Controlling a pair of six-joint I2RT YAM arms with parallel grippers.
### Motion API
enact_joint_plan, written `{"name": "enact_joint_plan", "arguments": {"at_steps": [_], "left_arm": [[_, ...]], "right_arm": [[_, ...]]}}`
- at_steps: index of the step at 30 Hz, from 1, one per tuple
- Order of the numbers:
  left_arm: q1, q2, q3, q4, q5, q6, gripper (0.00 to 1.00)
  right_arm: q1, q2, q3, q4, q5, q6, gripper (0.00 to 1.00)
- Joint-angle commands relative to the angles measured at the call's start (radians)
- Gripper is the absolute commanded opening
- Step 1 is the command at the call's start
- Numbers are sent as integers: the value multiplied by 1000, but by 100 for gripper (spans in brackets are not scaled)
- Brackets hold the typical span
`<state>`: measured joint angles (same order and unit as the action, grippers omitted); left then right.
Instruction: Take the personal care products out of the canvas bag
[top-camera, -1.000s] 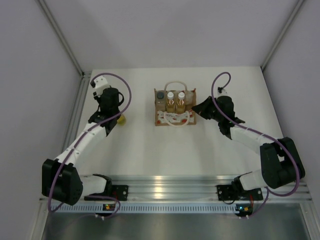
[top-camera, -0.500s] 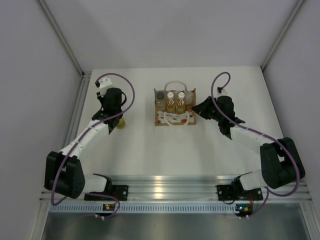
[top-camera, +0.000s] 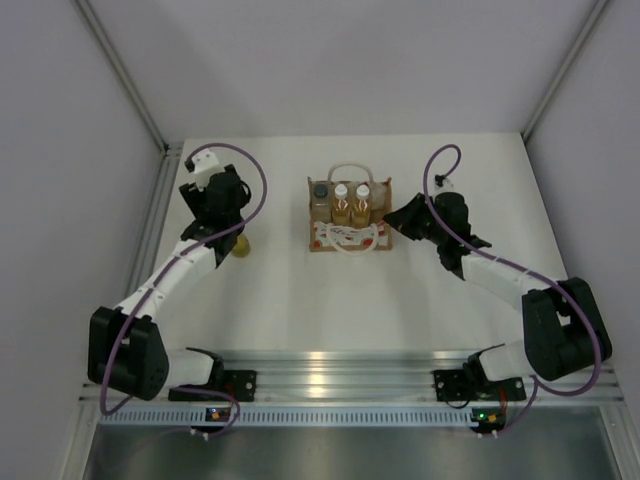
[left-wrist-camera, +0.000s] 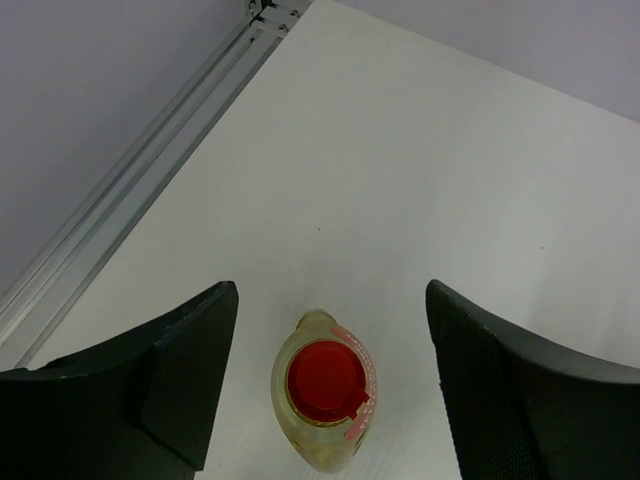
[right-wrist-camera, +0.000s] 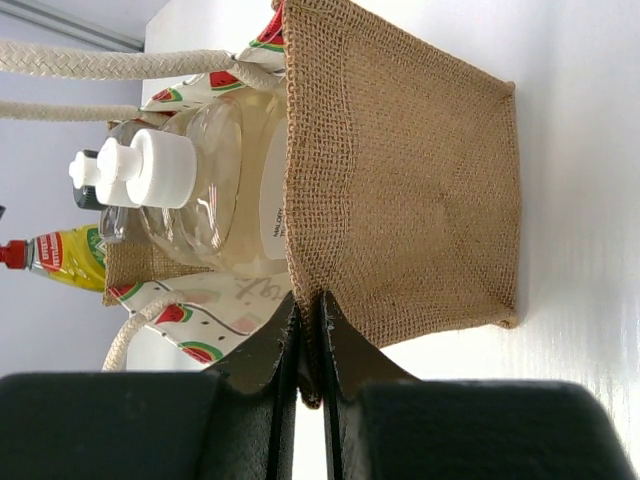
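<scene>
Three bottles stood upright in the canvas bag (top-camera: 348, 236) at the middle of the worktop (top-camera: 300, 290): a dark-capped bottle (top-camera: 320, 190) at the bag's left end and two white-capped bottles (top-camera: 341, 192) beside it towards the right. The yellow bottle (left-wrist-camera: 322, 400) with the red top was already out, upright on the worktop well to the left of the bag. My left gripper (left-wrist-camera: 330, 300) hung straight above that bottle with its fingers spread wide, one on each side of the cap and neither touching it. My right gripper (right-wrist-camera: 308, 330) was pressed together on the bag's right-hand wall, pinching the burlap and steadying the bag. I judged that the next bottle fell to my left arm, since my right was busy with the bag. From the left gripper the bag lay to the right across bare worktop. The dark-capped bottle was nearest it, its long axis vertical, so the reach called for a descent from above.
</scene>
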<state>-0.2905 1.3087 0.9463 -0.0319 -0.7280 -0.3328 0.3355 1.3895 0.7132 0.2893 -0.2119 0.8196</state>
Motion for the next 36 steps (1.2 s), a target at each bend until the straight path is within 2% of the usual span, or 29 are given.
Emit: {"name": "enact_joint_plan", "arguments": {"at_steps": [1,6,8,11,12,16,20,24,31,36], "left_arm": [[2,-58,58,38,-21,-18,81],[-13,-100,124,-45,45,-67,96],[-38,-107,146,-65,114,-81,98],[-126,-86,221,-89,183,-86,98],[-186,-59,242,-95,200,-75,98],[-363,39,377,-108,193,-12,99],[-456,153,473,-106,242,34,96],[-512,276,548,-108,289,52,81],[-579,454,673,-105,179,115,80],[-595,547,729,-105,173,118,78]], "right_arm": [[11,-46,2,28,-44,6,0],[11,-44,-6,40,-46,10,0],[11,-44,-14,48,-43,13,0],[11,-40,-24,70,-38,18,0],[11,-34,-27,83,-40,18,0],[11,-24,-34,91,-35,13,0],[11,-30,-41,93,-29,10,0],[11,-40,-44,86,-23,9,0],[10,-44,-31,71,-18,0,0],[10,-47,-29,60,-17,-7,0]]}}
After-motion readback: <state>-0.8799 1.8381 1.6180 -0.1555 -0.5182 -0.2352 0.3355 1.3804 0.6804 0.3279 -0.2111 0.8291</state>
